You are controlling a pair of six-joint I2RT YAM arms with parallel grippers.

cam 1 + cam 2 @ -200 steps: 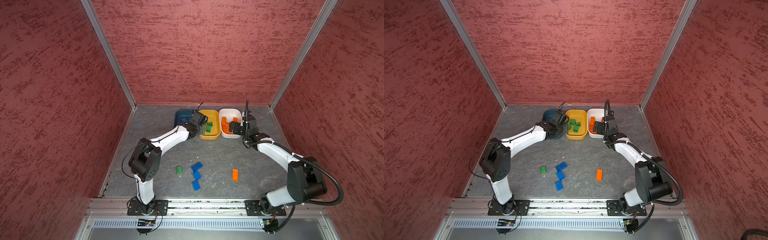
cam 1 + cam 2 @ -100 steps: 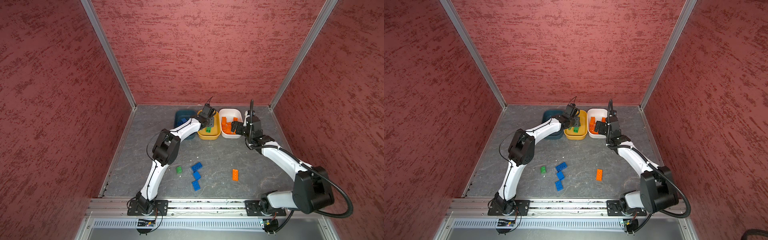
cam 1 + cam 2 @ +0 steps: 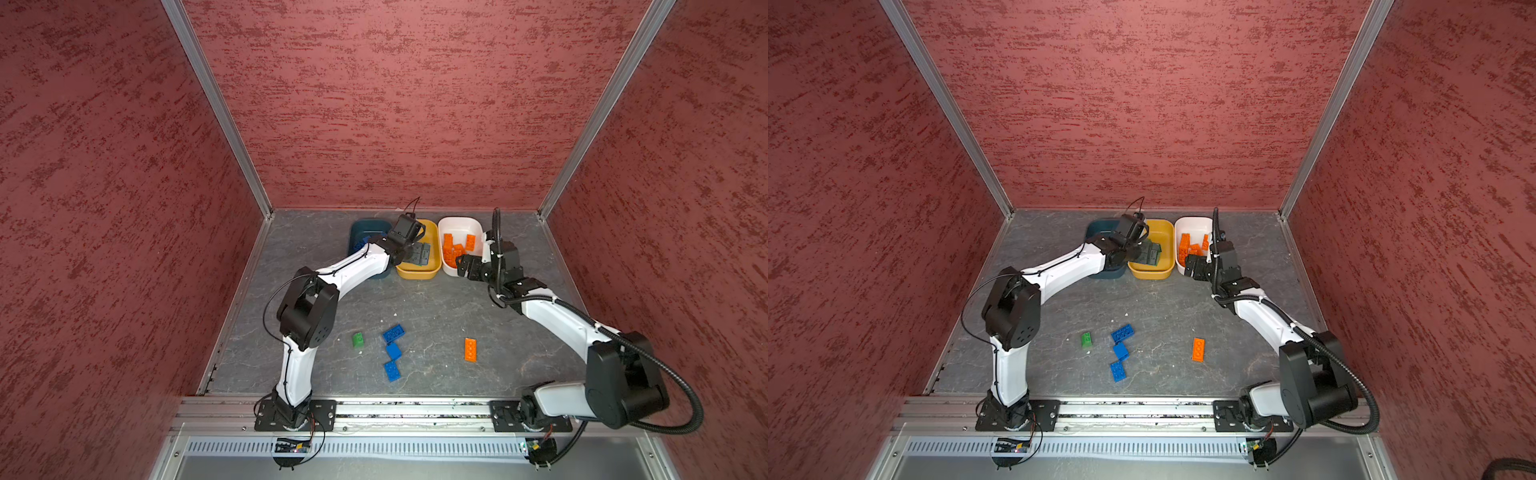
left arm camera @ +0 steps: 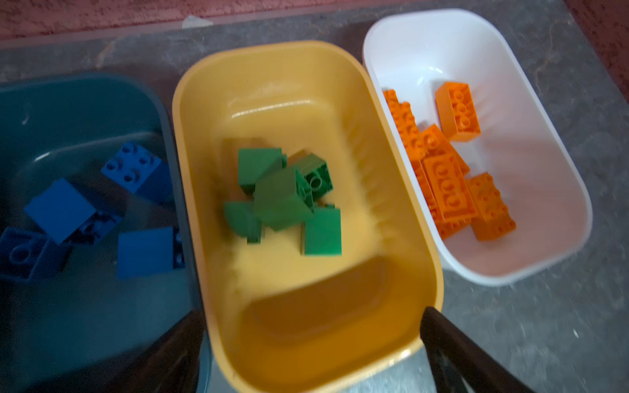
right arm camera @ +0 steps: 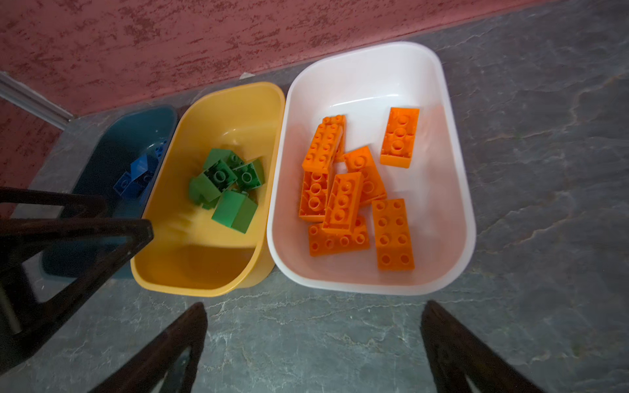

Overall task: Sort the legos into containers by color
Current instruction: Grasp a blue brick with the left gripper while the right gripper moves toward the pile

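Three containers stand in a row at the back: a teal one [image 3: 365, 232] holding blue legos [image 4: 136, 170], a yellow one [image 3: 432, 239] holding green legos [image 4: 286, 197], and a white one [image 3: 461, 226] holding orange legos [image 5: 340, 197]. My left gripper [image 4: 313, 314] hangs open and empty over the yellow container's near end [image 3: 417, 253]. My right gripper [image 5: 313, 309] is open and empty over bare floor just in front of the white container [image 3: 460, 266]. On the floor lie a green lego [image 3: 358, 339], three blue legos [image 3: 392, 333] and an orange lego [image 3: 470, 349].
Red walls enclose the grey floor [image 3: 436, 307] at the back and on both sides, close behind the containers. The arm bases sit on a metal rail [image 3: 395, 409] at the front edge. The left gripper's finger [image 5: 68, 238] shows in the right wrist view beside the yellow container.
My left gripper's jaws have gone from partly open to wide open over the yellow container. The right gripper has drawn back slightly from the white container, still open.
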